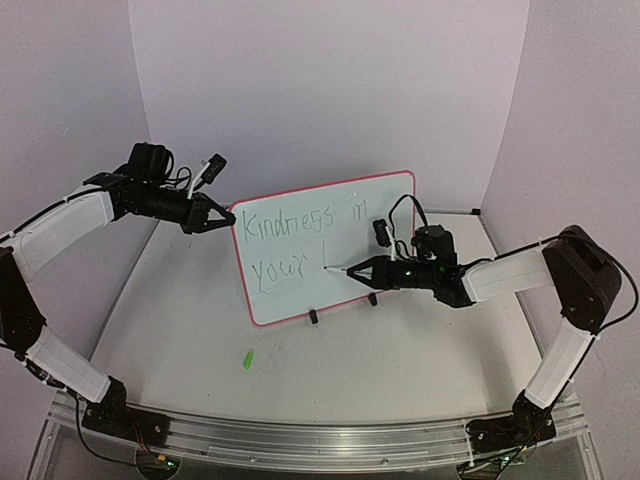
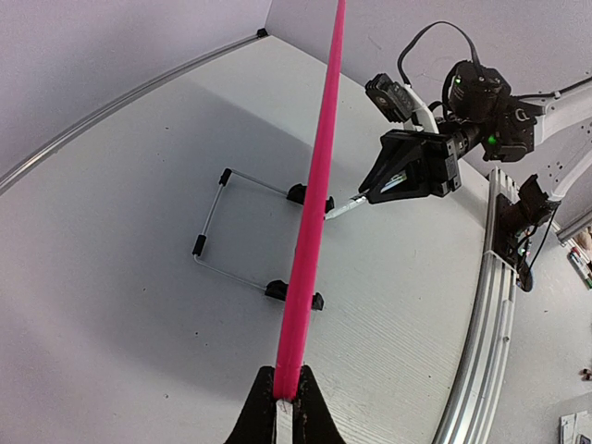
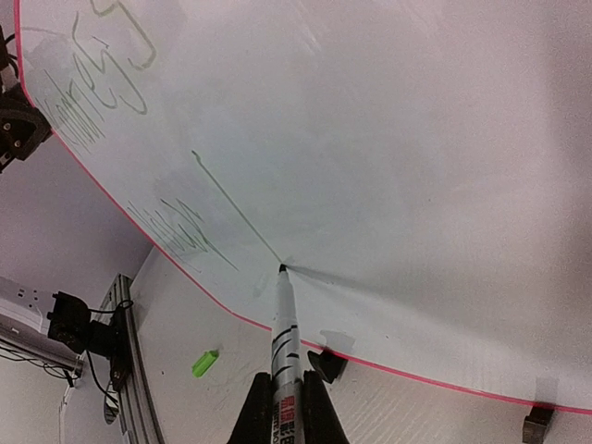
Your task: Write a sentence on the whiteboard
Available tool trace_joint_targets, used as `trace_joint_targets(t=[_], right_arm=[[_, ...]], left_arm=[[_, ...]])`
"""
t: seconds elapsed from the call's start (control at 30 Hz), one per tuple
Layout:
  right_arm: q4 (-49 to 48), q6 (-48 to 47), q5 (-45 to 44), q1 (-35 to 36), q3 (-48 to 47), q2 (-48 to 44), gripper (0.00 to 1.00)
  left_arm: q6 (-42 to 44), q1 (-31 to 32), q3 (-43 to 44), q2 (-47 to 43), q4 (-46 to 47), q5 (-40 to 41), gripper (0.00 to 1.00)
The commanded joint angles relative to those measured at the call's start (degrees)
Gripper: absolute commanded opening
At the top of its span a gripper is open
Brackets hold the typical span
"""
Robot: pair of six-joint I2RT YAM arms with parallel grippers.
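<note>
The whiteboard [image 1: 330, 245] stands tilted on its wire stand in the middle of the table, pink-red rim all round. Thin green writing, the sentence [image 1: 290, 222], reads "Kindness in" above "your", followed by one fresh vertical stroke [image 3: 236, 208]. My left gripper [image 1: 222, 218] is shut on the board's upper left edge; its wrist view has the pink rim [image 2: 314, 203] running up from between the fingers. My right gripper [image 1: 362, 270] is shut on a white marker [image 3: 285, 342], whose tip touches the board at the lower end of that stroke.
A green marker cap [image 1: 248, 358] lies on the table in front of the board. The wire stand [image 2: 215, 217] with black clips [image 2: 277, 291] reaches behind the board. Aluminium rails [image 1: 300, 435] edge the table's near side. Walls close in at the back and sides.
</note>
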State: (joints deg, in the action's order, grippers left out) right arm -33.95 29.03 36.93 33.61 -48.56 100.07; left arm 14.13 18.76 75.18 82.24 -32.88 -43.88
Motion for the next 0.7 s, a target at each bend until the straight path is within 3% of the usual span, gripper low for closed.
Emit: trace_joint_targets(t=[0.0,0.67], right_arm=[[-3.8,0.7,-1.5,-0.4,-1.0,-2.1,0.0],[-4.1,0.9,-5.1,-0.5,0.7,-4.0,0.0]], left_arm=[[1.0,0.7,0.1,-0.9,0.1,-1.2,0.0],[0.9,0.8,0.1,-1.1,0.0,-1.2,0.0]])
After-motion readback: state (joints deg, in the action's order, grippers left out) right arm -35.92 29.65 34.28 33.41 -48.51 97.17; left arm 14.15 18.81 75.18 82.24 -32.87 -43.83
